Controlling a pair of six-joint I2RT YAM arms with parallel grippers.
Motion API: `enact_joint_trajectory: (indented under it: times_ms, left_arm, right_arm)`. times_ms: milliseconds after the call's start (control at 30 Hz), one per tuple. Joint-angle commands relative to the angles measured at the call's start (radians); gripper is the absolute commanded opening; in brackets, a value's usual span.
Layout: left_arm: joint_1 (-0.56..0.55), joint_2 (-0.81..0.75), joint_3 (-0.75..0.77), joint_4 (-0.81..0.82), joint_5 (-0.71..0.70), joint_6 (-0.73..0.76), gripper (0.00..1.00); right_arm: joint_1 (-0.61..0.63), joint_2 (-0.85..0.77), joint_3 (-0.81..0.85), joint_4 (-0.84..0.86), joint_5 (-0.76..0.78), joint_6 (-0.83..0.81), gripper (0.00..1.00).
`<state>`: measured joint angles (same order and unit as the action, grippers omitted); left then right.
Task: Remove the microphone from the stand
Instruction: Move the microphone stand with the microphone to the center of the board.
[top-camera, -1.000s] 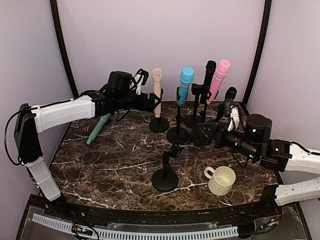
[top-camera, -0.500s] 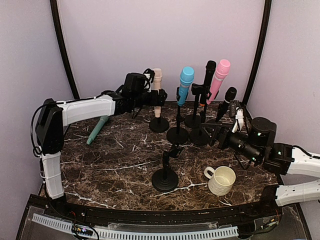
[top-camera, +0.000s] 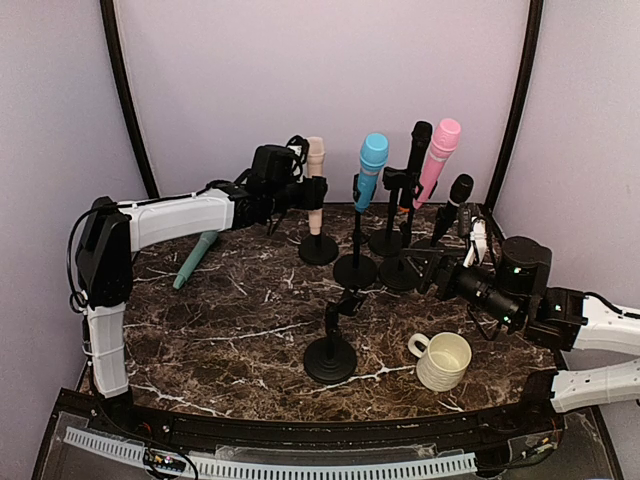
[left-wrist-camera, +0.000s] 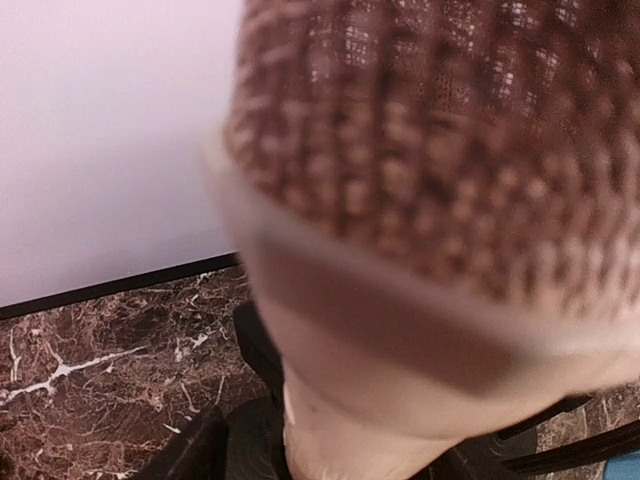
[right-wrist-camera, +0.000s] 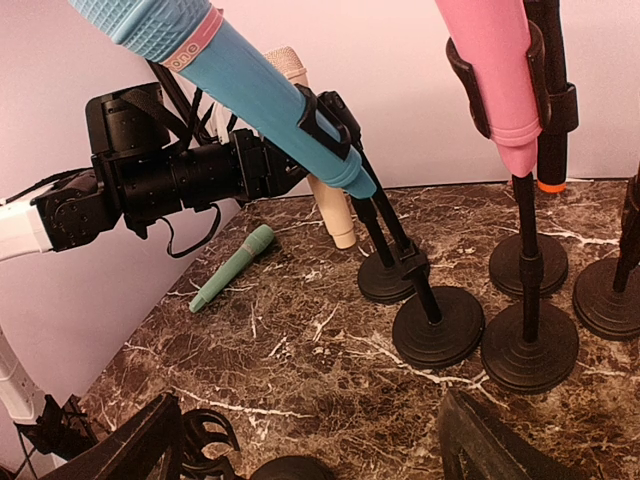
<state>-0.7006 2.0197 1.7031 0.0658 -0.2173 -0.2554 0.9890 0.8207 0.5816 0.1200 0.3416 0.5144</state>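
Note:
A beige microphone (top-camera: 315, 178) stands upright in the clip of a black stand (top-camera: 319, 249) at the back left of the row. My left gripper (top-camera: 308, 192) is at its body just below the head, with the jaws on either side of it and seemingly open. In the left wrist view the mesh head (left-wrist-camera: 430, 150) fills the frame, blurred; one dark finger (left-wrist-camera: 195, 450) stands apart from the body. The right wrist view shows the beige microphone (right-wrist-camera: 330, 215) behind the blue one. My right gripper (top-camera: 430, 270) is open and empty, well above the table (right-wrist-camera: 310, 460).
A blue microphone (top-camera: 371, 170), a pink one (top-camera: 438, 155), a tall black one (top-camera: 418, 150) and a small black one (top-camera: 456, 195) sit on stands close together. A teal microphone (top-camera: 197, 258) lies on the table. An empty stand (top-camera: 332, 340) and a cream cup (top-camera: 441, 360) are near the front.
My left gripper has moved right from beside the beige microphone to around its body. My right arm has barely moved.

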Motion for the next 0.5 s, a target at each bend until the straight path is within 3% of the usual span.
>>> enact_joint_trajectory:
  times_ms: [0, 200, 467]
  left_arm:
    - [-0.003, -0.001, 0.023, 0.002, 0.001, 0.021, 0.62]
    - [-0.002, 0.002, 0.021, -0.010, 0.011, 0.012, 0.64]
    - [-0.003, -0.006, 0.018, -0.005, 0.034, 0.039, 0.41]
  right_arm:
    - [0.007, 0.003, -0.009, 0.043, 0.018, 0.007, 0.88]
    - [0.007, 0.003, -0.012, 0.048, 0.020, 0.011, 0.88]
    - [0.007, -0.004, -0.012, 0.041, 0.028, 0.014, 0.88]
